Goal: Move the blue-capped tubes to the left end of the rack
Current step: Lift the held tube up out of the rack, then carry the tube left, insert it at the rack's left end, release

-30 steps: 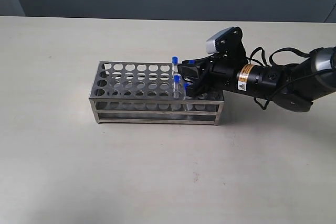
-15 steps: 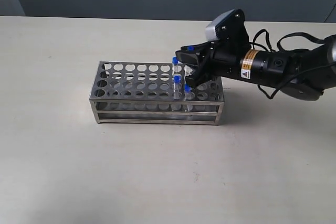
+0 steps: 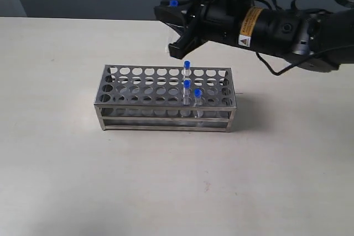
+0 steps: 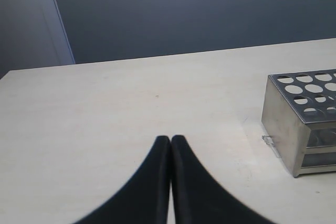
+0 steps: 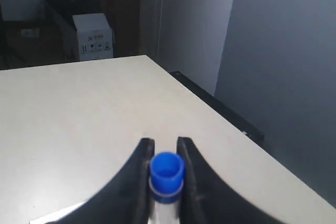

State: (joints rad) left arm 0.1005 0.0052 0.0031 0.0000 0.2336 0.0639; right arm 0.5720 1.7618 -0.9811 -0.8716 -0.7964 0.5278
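1. Right wrist view: right gripper [image 5: 165, 149] fingers [image 5: 140, 167] pinch one blue-capped tube [image 5: 167, 171] just under its cap.
2. Below them, apart, the rack [image 3: 166, 119] holds three blue-capped tubes [image 3: 187, 84].
3. Left gripper [image 4: 170, 141] fingers press together, empty.

The rack [image 3: 144, 115] stands on the table [image 3: 66, 181], three tubes [image 3: 187, 89] in its right half; a fourth tube [image 5: 167, 172] is above it.
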